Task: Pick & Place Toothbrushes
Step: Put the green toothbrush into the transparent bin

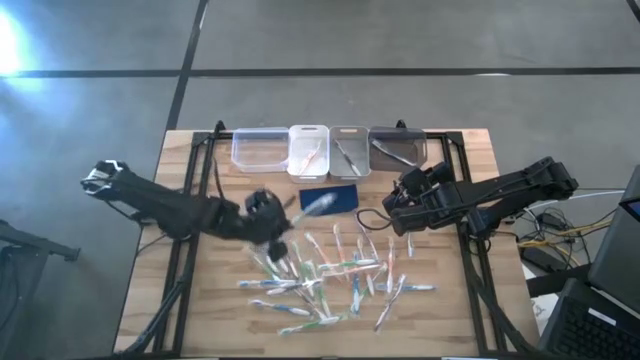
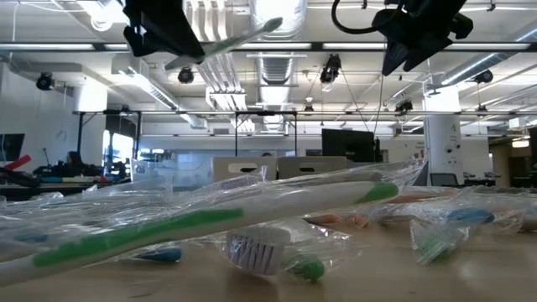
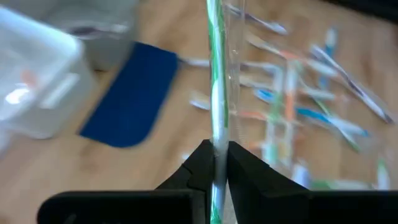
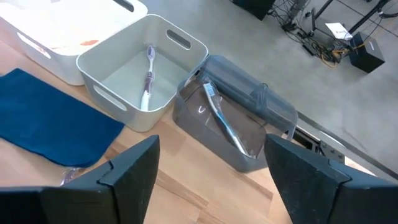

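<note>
Several wrapped toothbrushes [image 1: 330, 280] lie loosely piled on the wooden table's near half, also in the low view [image 2: 252, 218]. My left gripper [image 1: 283, 222] hangs above the pile's far left edge, shut on a green-and-white toothbrush [image 1: 318, 205] in a clear wrapper, which pokes out over the dark blue pad [image 1: 328, 197]. In the low view this toothbrush [image 2: 243, 35] juts up and to the right from my left gripper [image 2: 168, 38]. My right gripper [image 4: 214, 186] stands open above the table right of the pad, with nothing between its fingers. My left gripper pinches the wrapped toothbrush's handle [image 3: 216, 140] between its two fingers [image 3: 200, 165]. The fingers slant down from the table's left, and the brush runs crosswise to them, most of its length sticking out past the tips. It is lifted clear of the table and pile.
Four bins stand in a row at the far edge: a clear one [image 1: 258, 148], a white one [image 1: 308, 150], a pale grey one [image 4: 143, 68] holding a brush, and a dark grey one [image 4: 236, 124] holding another. My right arm [image 1: 480, 195] reaches in from the right.
</note>
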Tool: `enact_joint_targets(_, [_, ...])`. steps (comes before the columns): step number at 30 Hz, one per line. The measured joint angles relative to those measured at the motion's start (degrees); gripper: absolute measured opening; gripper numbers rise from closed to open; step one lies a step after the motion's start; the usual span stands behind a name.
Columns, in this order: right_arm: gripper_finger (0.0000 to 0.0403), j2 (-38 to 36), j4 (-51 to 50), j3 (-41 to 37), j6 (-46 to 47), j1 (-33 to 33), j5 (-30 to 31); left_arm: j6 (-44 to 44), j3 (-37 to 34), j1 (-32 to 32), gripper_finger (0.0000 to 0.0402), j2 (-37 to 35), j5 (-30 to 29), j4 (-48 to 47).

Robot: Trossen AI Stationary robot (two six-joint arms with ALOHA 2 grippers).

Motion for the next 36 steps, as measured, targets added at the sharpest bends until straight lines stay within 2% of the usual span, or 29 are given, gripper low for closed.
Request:
enact_joint_targets(10, [0.0313, 0.0, 0.8, 0.0, 0.0, 0.0, 0.0, 3.4, 0.0, 19.2, 0.0037, -7.8, 0.6, -8.7])
enact_joint_targets(21, [0.0344, 0.0, 1.1, 0.0, 0.0, 0.0, 0.0, 18.7, 0.0, 39.3, 0.0037, -7.2, 8.5, -10.9])
enact_joint_targets(26, [0.0357, 0.0, 1.1, 0.0, 0.0, 0.0, 0.0, 29.3, 0.0, 44.3, 0.0037, -7.2, 8.7, -12.5])
enact_joint_targets(36, [0.0351, 0.0, 1.3, 0.0, 0.0, 0.0, 0.0, 40.6, -0.3, 51.0, 0.0037, -7.2, 8.7, -13.7])
